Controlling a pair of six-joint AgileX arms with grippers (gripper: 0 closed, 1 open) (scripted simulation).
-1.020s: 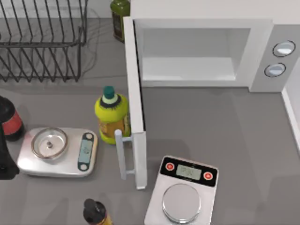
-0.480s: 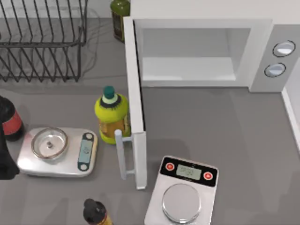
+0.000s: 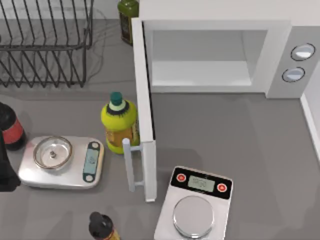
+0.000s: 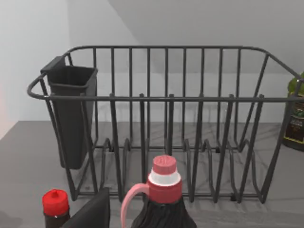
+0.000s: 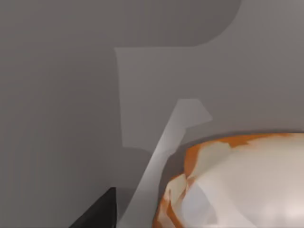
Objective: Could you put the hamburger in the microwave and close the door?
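The hamburger (image 5: 237,185) fills the lower right of the right wrist view, lying on the grey surface (image 5: 57,95) close under that arm's camera, so the right arm is judged nearer. I cannot tell whether its fingers are released or clenched. The microwave (image 3: 220,55) stands at the top view's upper right, its door (image 3: 144,110) swung open.

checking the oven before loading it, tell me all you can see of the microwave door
The tall flat white door panel stands wide open, swung out toward the front of the table, edge-on to the top view. It hangs from the left side of the large white box-shaped microwave, whose pale cavity is exposed. A pale vertical bar handle sits on its outer face, near its free end. A yellow-green bottle stands right beside that face.
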